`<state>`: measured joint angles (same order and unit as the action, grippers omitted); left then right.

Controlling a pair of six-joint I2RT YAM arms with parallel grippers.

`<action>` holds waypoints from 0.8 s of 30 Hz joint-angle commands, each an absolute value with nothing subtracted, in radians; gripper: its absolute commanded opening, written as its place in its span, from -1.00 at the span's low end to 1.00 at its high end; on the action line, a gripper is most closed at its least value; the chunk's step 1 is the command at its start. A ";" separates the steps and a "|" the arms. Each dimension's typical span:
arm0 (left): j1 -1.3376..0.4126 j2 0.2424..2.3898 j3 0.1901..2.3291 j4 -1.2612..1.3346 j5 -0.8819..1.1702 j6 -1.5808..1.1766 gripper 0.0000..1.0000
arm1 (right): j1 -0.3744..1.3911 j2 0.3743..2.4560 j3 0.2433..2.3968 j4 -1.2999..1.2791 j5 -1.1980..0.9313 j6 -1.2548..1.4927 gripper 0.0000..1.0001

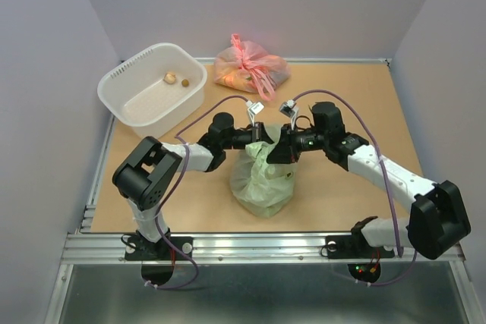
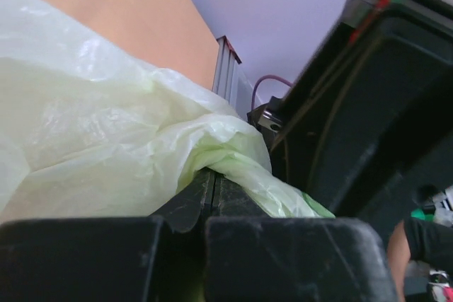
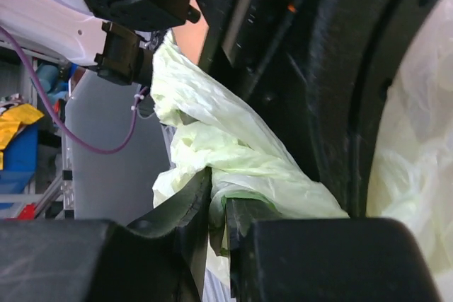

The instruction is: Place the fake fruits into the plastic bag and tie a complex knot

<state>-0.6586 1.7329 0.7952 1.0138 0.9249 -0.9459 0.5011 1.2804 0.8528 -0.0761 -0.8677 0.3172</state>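
The plastic bag [image 1: 262,180] sits bulging mid-table, seemingly filled, its top gathered upward and the tying apparently unfinished. The left gripper [image 2: 211,182] is clamped tight on 1 green strip and the right gripper [image 3: 218,192] pinches another. 2 small pieces lie in the white basket [image 1: 156,117].

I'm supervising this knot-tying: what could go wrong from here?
1. The left gripper and right gripper each pinch a thin strip of the green bag; a hard pull could tear it or let it slip free.
2. The grippers sit close together above the bag, so they may bump.
3. Two small pieces lie in the white basket; if fruits, they would be left out.
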 commanded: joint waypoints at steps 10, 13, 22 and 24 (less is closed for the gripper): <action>-0.647 1.792 0.857 1.200 0.989 -1.071 -1.00 | 0.505 1.071 0.868 -0.195 -0.664 0.230 0.51; -0.646 1.787 0.856 1.204 0.989 -1.074 -1.00 | 0.491 0.985 0.871 -0.215 -0.605 0.276 0.50; -0.643 1.783 0.851 1.216 1.003 -1.074 -1.00 | 0.272 0.978 0.835 -0.290 -0.673 0.390 0.03; -0.644 1.782 0.848 1.215 1.005 -1.074 -1.00 | 0.219 1.000 0.841 -0.301 -0.730 0.373 0.01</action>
<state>-0.6441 1.8305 0.8200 1.1419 0.9733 -1.0760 0.2924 0.9707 0.8509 -0.2665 -0.6441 0.3557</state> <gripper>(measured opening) 0.026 0.512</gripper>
